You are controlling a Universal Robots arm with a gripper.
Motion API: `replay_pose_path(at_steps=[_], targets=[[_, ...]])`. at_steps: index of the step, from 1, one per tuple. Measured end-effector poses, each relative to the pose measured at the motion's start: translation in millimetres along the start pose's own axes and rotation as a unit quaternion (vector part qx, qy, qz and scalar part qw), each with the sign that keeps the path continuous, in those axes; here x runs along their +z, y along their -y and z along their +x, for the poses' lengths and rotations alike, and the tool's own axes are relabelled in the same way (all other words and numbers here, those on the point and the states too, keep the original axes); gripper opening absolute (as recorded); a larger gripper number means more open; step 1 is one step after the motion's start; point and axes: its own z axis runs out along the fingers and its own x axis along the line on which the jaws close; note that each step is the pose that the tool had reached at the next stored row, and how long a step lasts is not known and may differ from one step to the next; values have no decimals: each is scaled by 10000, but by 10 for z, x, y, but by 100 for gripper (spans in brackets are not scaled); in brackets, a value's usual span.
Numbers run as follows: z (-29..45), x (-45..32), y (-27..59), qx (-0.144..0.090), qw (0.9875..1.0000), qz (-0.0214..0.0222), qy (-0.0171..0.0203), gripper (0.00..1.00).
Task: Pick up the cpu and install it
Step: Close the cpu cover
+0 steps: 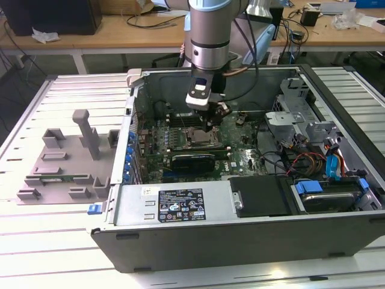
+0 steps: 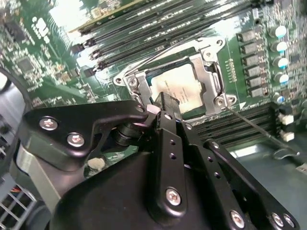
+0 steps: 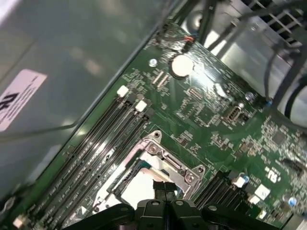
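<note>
Pressing together with only a hairline gap, the two black fingers (image 3: pixel 159 189) point down just over one edge of the cpu (image 2: pixel 184 88) and grip nothing. Whether the tips touch it cannot be told. The silver cpu lies flat inside the metal-framed socket (image 2: pixel 213 79). Rows of black memory slots (image 2: pixel 158 28) run along both sides of the socket on the green motherboard (image 1: pixel 240 147). The board sits in an open computer case (image 1: pixel 240 235) on a pale slatted table (image 1: pixel 60 241). A grey plastic fixture (image 1: pixel 66 162) rests on the table at the exterior view's left, just beside the case.
</note>
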Motion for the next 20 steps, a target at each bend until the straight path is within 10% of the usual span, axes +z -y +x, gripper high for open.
replay_pose_path(at_steps=[5, 13, 20], targets=[[0, 1, 0, -541, 9985, -26, 13, 11], [0, 3, 0, -1609, 9869, -79, 36, 11], [1, 24, 0, -2585, 9659, -130, 54, 11]])
